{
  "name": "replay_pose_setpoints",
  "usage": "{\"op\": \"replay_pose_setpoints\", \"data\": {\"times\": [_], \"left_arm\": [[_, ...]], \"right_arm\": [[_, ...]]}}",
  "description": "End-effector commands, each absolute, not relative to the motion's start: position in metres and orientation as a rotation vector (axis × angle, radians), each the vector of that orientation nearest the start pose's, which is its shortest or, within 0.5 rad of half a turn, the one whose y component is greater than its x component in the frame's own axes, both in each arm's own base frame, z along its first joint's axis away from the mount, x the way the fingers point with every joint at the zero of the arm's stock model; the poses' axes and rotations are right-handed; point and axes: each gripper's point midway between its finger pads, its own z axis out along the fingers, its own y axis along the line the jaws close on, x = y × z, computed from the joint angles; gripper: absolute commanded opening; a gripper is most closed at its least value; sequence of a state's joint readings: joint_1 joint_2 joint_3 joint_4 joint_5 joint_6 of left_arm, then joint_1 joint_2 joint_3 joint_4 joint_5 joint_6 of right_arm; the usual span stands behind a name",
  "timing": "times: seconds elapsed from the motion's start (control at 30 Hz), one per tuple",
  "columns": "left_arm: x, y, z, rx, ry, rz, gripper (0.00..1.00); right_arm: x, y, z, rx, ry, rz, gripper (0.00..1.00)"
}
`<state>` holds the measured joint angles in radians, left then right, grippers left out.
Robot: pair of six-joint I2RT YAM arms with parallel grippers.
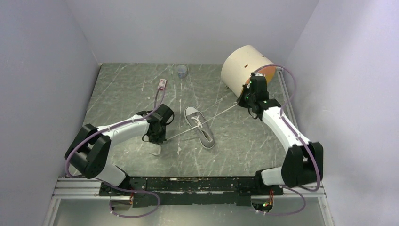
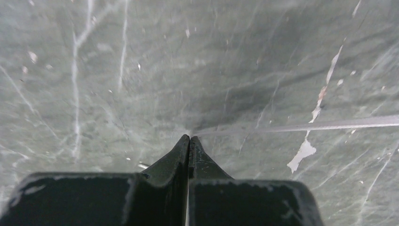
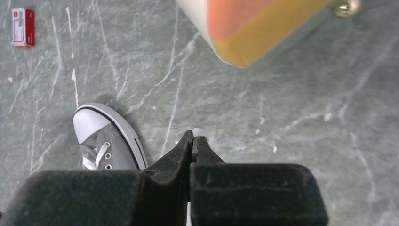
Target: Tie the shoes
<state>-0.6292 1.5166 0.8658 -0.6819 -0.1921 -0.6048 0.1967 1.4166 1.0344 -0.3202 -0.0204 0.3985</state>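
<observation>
The grey sneaker (image 1: 200, 126) with white toe cap lies in the middle of the table, toe pointing away; its toe also shows in the right wrist view (image 3: 106, 139). One white lace (image 1: 181, 133) runs taut from the shoe to my left gripper (image 1: 157, 141), which is shut on it; in the left wrist view the lace (image 2: 306, 126) leaves the closed tips (image 2: 189, 137) to the right. The other lace (image 1: 223, 112) runs taut to my right gripper (image 1: 243, 100), shut on its end; the lace tip (image 3: 198, 131) pokes out past the closed gripper (image 3: 194, 134).
A cream cylinder with an orange and yellow end lies on its side just behind the right gripper, also in the right wrist view (image 3: 254, 23). A small red and white box (image 1: 162, 84) (image 3: 23, 27) and a small clear cup (image 1: 182, 71) sit at the back.
</observation>
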Motion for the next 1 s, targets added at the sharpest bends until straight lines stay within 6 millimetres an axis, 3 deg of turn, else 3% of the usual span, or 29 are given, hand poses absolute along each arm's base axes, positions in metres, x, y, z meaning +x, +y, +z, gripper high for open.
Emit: {"op": "replay_pose_setpoints", "data": {"times": [0.0, 0.2, 0.5, 0.7, 0.8, 0.87, 0.9, 0.97], "left_arm": [[0.202, -0.148, 0.021, -0.106, 2.869, -0.060, 0.05], [0.194, -0.132, 0.009, -0.134, 2.853, 0.005, 0.05], [0.206, -0.122, 0.000, -0.126, 2.805, 0.054, 0.05], [0.215, -0.142, 0.018, 0.002, 2.777, -0.088, 0.08], [0.221, -0.138, 0.040, -0.089, 2.728, -0.070, 0.43], [0.227, -0.138, 0.057, -0.139, 2.687, -0.082, 0.86], [0.231, -0.140, 0.065, -0.147, 2.661, -0.100, 0.95], [0.240, -0.150, 0.082, -0.125, 2.598, -0.178, 0.96]], "right_arm": [[0.369, 0.054, 0.165, 0.318, 2.178, 0.126, 0.00], [0.358, 0.042, 0.153, 0.394, 2.190, 0.148, 0.00], [0.351, 0.039, 0.125, 0.401, 2.243, 0.130, 0.00], [0.339, 0.076, 0.134, 0.241, 2.255, 0.330, 0.00], [0.324, 0.102, 0.128, 0.160, 2.317, 0.467, 0.00], [0.309, 0.120, 0.118, 0.113, 2.370, 0.568, 0.00], [0.303, 0.129, 0.114, 0.088, 2.383, 0.618, 0.00], [0.289, 0.145, 0.105, 0.044, 2.416, 0.656, 0.00]]}}
